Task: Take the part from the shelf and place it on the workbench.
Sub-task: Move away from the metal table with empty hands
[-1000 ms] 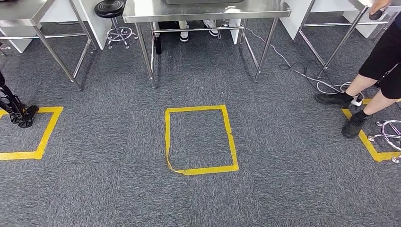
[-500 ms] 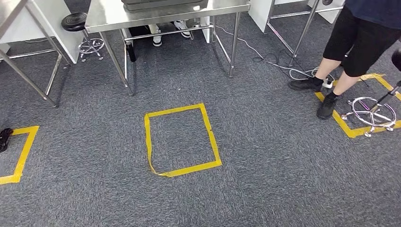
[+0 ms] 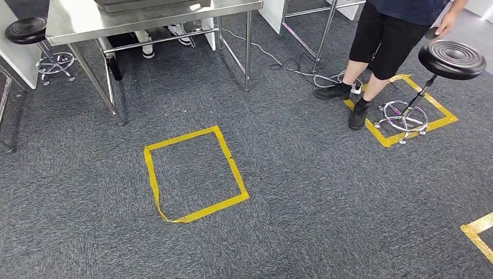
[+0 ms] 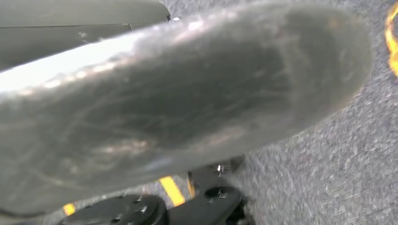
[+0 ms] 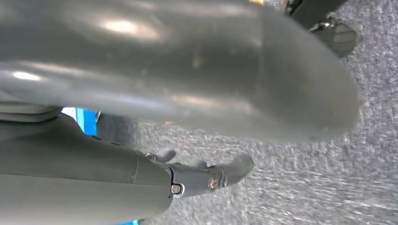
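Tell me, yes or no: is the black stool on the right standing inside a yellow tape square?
Yes, the black stool's base sits within the yellow tape square.

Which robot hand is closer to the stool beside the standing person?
Probably the right hand: the stool stands on that side. The left hand hangs on the far side.

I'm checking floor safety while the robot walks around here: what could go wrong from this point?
A person stands close by a black stool, so a step that way might bump either. Cables trail over the carpet near the steel table, a possible snag. The yellow tape square looks lifted at one corner.
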`<state>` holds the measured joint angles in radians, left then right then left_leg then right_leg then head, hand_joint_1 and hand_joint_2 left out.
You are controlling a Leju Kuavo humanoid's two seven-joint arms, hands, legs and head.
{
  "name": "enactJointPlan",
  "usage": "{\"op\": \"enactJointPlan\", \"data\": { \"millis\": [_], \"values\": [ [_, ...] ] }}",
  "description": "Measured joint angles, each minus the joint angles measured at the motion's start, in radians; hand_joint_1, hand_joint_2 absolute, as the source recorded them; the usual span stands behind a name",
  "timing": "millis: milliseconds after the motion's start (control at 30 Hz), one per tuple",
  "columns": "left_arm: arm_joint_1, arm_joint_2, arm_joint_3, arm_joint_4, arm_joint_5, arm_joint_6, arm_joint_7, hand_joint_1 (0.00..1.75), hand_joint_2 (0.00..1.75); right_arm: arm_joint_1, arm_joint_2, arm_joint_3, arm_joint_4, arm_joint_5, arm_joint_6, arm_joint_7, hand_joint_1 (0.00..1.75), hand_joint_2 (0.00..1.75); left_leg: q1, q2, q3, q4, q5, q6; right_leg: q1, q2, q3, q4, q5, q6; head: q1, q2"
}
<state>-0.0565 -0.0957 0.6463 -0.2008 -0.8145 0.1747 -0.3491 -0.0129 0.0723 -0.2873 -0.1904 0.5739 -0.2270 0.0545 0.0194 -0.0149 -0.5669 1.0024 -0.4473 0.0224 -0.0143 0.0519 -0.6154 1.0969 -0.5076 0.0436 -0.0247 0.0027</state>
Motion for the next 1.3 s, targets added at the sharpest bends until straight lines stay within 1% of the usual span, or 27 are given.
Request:
{"op": "enactJointPlan", "data": {
  "millis": [67,100,133,167,200,233,267,333,400,467,533,600,633,667,700,767,833,900,933,967,1033,1100,1133,1167,1200,1267,1300],
  "values": [
    [0.001,0.000,0.002,0.000,0.000,0.001,0.000,0.00,0.00,-0.002,0.000,0.000,0.000,0.001,0.000,0.000,0.00,0.00,-0.004,0.029,-0.003,-0.001,0.001,0.003,0.000,-0.035,-0.066,0.134,-0.057,-0.003,0.003,0.000],
    [0.001,0.000,0.003,0.000,0.000,0.001,0.000,0.00,0.00,-0.002,0.000,0.000,0.000,0.001,0.000,0.000,0.00,0.00,-0.005,0.044,-0.004,0.000,0.001,0.004,0.000,-0.040,-0.086,0.178,-0.070,0.000,0.003,0.000],
    [0.001,0.000,0.003,0.000,-0.001,0.001,0.000,0.00,0.00,-0.001,-0.001,0.000,0.000,0.002,0.000,0.001,0.00,0.00,-0.006,0.058,-0.005,0.000,0.001,0.004,0.000,-0.043,-0.086,0.184,-0.067,0.007,0.003,0.000],
    [0.001,-0.001,0.004,0.000,-0.001,0.001,0.000,0.00,0.00,0.001,-0.001,0.000,0.000,0.002,0.000,0.001,0.00,0.00,-0.006,0.070,-0.005,0.000,0.001,0.003,0.000,-0.049,-0.063,0.145,-0.050,0.016,0.003,0.000],
    [0.001,-0.001,0.004,0.000,-0.001,0.000,0.000,0.00,0.00,0.001,-0.002,0.000,0.000,0.002,0.000,0.001,0.00,0.00,-0.007,0.082,-0.004,0.000,0.001,0.003,0.000,-0.064,-0.021,0.073,-0.024,0.024,0.004,0.000],
    [0.000,-0.002,0.005,0.000,-0.001,0.000,0.000,0.00,0.00,0.000,-0.003,0.000,0.000,0.003,0.000,0.002,0.00,0.00,-0.009,0.093,-0.003,0.001,0.000,0.001,0.001,-0.092,0.023,-0.006,-0.001,0.027,0.004,0.000],
    [0.000,-0.003,0.005,0.000,-0.002,0.000,-0.001,0.00,0.00,-0.003,-0.004,0.000,0.000,0.003,0.000,0.002,0.00,0.00,-0.013,0.103,0.000,0.001,-0.001,-0.002,0.003,-0.116,0.057,-0.068,0.018,0.026,0.003,0.000],
    [0.000,-0.003,0.005,0.000,-0.002,0.001,-0.001,0.00,0.00,-0.006,-0.004,0.000,0.000,0.003,0.001,0.002,0.00,0.00,-0.018,0.123,0.006,0.002,-0.004,-0.012,0.008,-0.137,0.079,-0.114,0.036,0.010,0.002,0.000],
    [-0.001,-0.003,0.005,0.000,-0.003,0.001,-0.001,0.00,0.00,-0.005,-0.004,0.000,0.000,0.004,0.002,0.004,0.00,0.00,-0.016,0.136,0.013,0.002,-0.006,-0.024,0.004,-0.111,0.078,-0.115,0.047,-0.005,0.001,0.000],
    [-0.001,-0.002,0.005,0.000,-0.004,0.001,-0.003,0.00,0.00,-0.003,-0.004,0.000,0.000,0.005,0.003,0.006,0.00,0.00,-0.010,0.095,0.003,0.037,-0.039,-0.037,-0.005,-0.087,0.081,-0.118,0.057,-0.019,0.000,0.000],
    [0.002,-0.002,0.005,0.000,-0.007,0.002,-0.004,0.00,0.00,-0.004,-0.004,0.000,0.000,0.007,0.003,0.007,0.00,0.00,-0.007,0.034,-0.040,0.150,-0.112,-0.044,-0.010,-0.064,0.078,-0.118,0.064,-0.027,-0.002,0.000],
    [0.005,-0.002,0.005,0.000,-0.010,0.002,-0.006,0.00,0.00,-0.003,-0.001,0.000,0.000,0.008,0.004,0.007,0.00,0.00,-0.006,0.015,-0.090,0.272,-0.165,-0.047,-0.009,-0.037,0.073,-0.116,0.067,-0.031,-0.002,0.000],
    [0.005,-0.002,0.005,0.000,-0.011,0.002,-0.007,0.00,0.00,-0.002,0.000,0.000,0.000,0.009,0.005,0.007,0.00,0.00,-0.005,0.012,-0.097,0.292,-0.164,-0.049,-0.009,-0.022,0.072,-0.114,0.067,-0.031,-0.002,0.000],
    [0.006,-0.002,0.005,0.000,-0.012,0.002,-0.009,0.00,0.00,0.000,0.001,0.000,0.001,0.009,0.006,0.007,0.00,0.00,-0.003,0.011,-0.085,0.271,-0.142,-0.050,-0.010,-0.007,0.072,-0.112,0.067,-0.030,-0.002,0.000],
    [0.005,-0.001,0.005,0.000,-0.012,0.002,-0.011,0.00,0.00,0.000,0.002,0.000,0.001,0.009,0.006,0.007,0.00,0.00,0.002,0.003,-0.057,0.215,-0.107,-0.051,-0.012,0.007,0.072,-0.108,0.066,-0.029,-0.002,0.000],
    [0.007,0.000,0.005,0.001,-0.014,0.001,-0.016,0.00,0.00,-0.001,0.003,0.000,0.001,0.010,0.007,0.007,0.00,0.00,0.013,-0.049,0.005,0.086,-0.055,-0.055,-0.013,0.035,0.065,-0.096,0.064,-0.021,-0.002,0.000],
    [0.007,0.000,0.005,0.002,-0.018,0.001,-0.021,0.00,0.00,-0.003,0.004,0.000,0.000,0.010,0.008,0.007,0.00,0.00,0.016,-0.086,0.024,0.033,-0.046,-0.051,-0.013,0.059,0.048,-0.089,0.066,-0.004,-0.003,0.000],
    [0.005,0.000,0.005,0.002,-0.022,0.001,-0.027,0.00,0.00,-0.001,0.004,0.000,0.001,0.010,0.009,0.007,0.00,0.00,0.010,-0.068,0.019,0.030,-0.043,-0.036,-0.016,0.080,0.032,-0.092,0.075,0.012,-0.003,0.000],
    [0.005,0.000,0.005,0.002,-0.023,0.001,-0.029,0.00,0.00,0.001,0.003,0.000,0.001,0.010,0.009,0.007,0.00,0.00,0.010,-0.055,0.017,0.027,-0.039,-0.027,-0.016,0.070,0.023,-0.088,0.074,0.017,-0.003,0.000],
    [0.004,0.000,0.005,0.002,-0.024,0.000,-0.032,0.00,0.00,0.002,0.003,0.000,0.001,0.010,0.009,0.007,0.00,0.00,0.010,-0.042,0.016,0.024,-0.035,-0.017,-0.013,0.046,0.007,-0.066,0.064,0.017,-0.001,0.000],
    [0.005,0.000,0.005,0.002,-0.025,0.000,-0.034,0.00,0.00,0.000,0.003,0.000,0.001,0.011,0.009,0.007,0.00,0.00,0.007,-0.011,0.011,0.021,-0.030,-0.003,-0.009,-0.016,-0.049,0.038,0.016,0.010,0.004,0.000],
    [0.006,0.000,0.005,0.002,-0.030,-0.002,-0.035,0.00,0.00,-0.003,0.004,0.000,0.001,0.011,0.010,0.007,0.00,0.00,0.001,0.023,0.005,0.021,-0.029,0.001,-0.009,-0.039,-0.111,0.168,-0.033,0.007,0.007,0.000],
    [0.007,0.000,0.005,0.002,-0.035,-0.003,-0.035,0.00,0.00,-0.002,0.003,0.000,0.001,0.011,0.011,0.007,0.00,0.00,-0.001,0.038,0.003,0.021,-0.029,0.002,-0.009,-0.042,-0.122,0.198,-0.042,0.010,0.007,0.000],
    [0.007,0.000,0.004,0.002,-0.041,-0.004,-0.034,0.00,0.00,-0.001,0.002,0.000,0.001,0.011,0.012,0.008,0.00,0.00,-0.002,0.052,0.002,0.021,-0.028,0.002,-0.009,-0.045,-0.110,0.187,-0.035,0.015,0.007,0.000],
    [0.007,-0.001,0.004,0.002,-0.047,-0.004,-0.033,0.00,0.00,0.001,0.000,0.000,0.001,0.010,0.013,0.008,0.00,0.00,-0.003,0.065,0.002,0.021,-0.028,0.002,-0.008,-0.052,-0.075,0.134,-0.017,0.022,0.007,0.000],
    [0.007,-0.004,0.003,0.002,-0.054,-0.003,-0.025,0.00,0.00,0.001,-0.002,0.000,0.001,0.010,0.016,0.007,0.00,0.00,-0.007,0.087,0.005,0.021,-0.029,-0.001,-0.004,-0.092,0.018,-0.018,0.024,0.026,0.008,0.000],
    [0.007,-0.006,0.002,0.002,-0.055,-0.002,-0.022,0.00,0.00,-0.001,-0.003,0.000,0.001,0.010,0.016,0.007,0.00,0.00,-0.009,0.097,0.007,0.021,-0.029,-0.005,-0.001,-0.108,0.049,-0.070,0.038,0.023,0.007,0.000]
  ]
}}
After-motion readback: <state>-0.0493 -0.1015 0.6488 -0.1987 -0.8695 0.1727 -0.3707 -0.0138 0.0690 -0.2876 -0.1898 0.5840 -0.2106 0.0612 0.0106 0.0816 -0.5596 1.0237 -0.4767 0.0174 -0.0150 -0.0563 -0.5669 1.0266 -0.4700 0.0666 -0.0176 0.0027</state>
